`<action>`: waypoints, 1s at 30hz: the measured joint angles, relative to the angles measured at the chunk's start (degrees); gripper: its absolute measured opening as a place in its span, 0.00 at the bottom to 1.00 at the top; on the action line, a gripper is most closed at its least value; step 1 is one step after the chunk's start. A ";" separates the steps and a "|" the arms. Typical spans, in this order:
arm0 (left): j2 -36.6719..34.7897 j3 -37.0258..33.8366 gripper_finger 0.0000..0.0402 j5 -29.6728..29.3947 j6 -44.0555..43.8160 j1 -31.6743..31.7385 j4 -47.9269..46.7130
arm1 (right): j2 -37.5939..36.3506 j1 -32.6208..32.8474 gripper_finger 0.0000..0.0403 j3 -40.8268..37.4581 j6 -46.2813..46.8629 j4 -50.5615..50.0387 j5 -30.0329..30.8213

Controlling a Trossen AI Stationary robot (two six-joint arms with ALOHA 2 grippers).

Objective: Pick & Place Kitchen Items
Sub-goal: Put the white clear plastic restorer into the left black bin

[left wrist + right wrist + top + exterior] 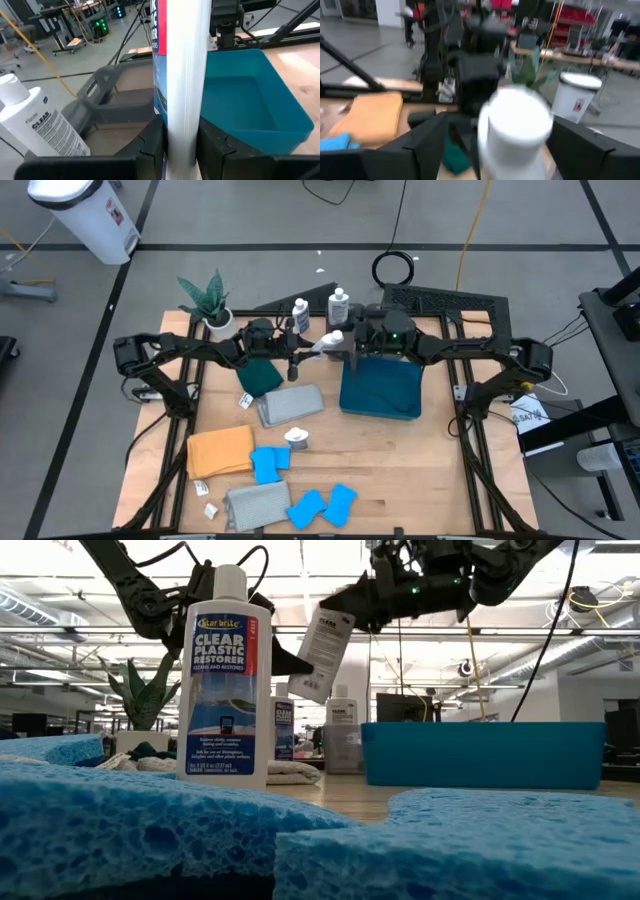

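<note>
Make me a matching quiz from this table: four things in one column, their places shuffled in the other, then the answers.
1. orange cloth
2. potted plant
3. blue bin
4. lifted bottle

A. in the air, clamped in the left gripper, cap inside the open right gripper
B. table's back left corner
C. flat, left front
D. table's right half

Pairs: 1-C, 2-B, 3-D, 4-A

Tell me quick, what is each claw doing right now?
Left gripper: closed on a white bottle, held in the air.
Right gripper: open, its fingers either side of that bottle's cap, not gripping it.
</note>
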 joint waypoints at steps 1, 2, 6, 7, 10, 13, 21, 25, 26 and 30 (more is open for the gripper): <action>0.00 0.00 0.20 0.00 -0.09 0.11 -0.14 | 0.06 0.00 0.69 0.03 0.02 0.71 0.02; 0.00 -0.01 0.20 -0.02 -0.43 0.16 -0.14 | 0.12 -0.04 0.67 0.04 0.02 0.88 0.02; 0.00 -0.02 0.20 1.36 -1.10 0.88 -0.11 | 0.19 -0.66 0.59 0.04 0.04 0.39 0.13; -0.01 0.00 0.20 1.95 -1.21 1.10 -0.04 | 0.06 -0.71 0.58 0.04 0.04 0.37 0.15; -0.02 0.00 0.20 2.87 -1.77 1.85 -0.01 | 0.02 -0.99 0.54 0.04 0.02 0.04 0.16; -0.02 -0.02 0.20 5.01 -2.57 2.98 -0.04 | -0.66 -1.40 0.51 0.04 0.04 -0.48 0.22; -0.06 -1.29 0.20 12.94 -7.11 5.41 7.95 | -7.16 -4.07 0.47 0.04 -1.27 -10.83 0.17; -0.09 -4.61 0.20 15.02 -12.04 7.16 19.36 | -11.55 -6.39 0.47 0.04 -2.00 -21.30 0.17; -0.09 -5.46 0.20 15.42 -13.21 7.48 22.13 | -12.49 -7.00 0.46 0.04 -2.25 -24.04 0.17; -0.15 -8.49 0.20 16.50 -15.67 7.97 28.65 | -14.28 -8.45 0.46 -0.60 -3.31 -29.12 0.18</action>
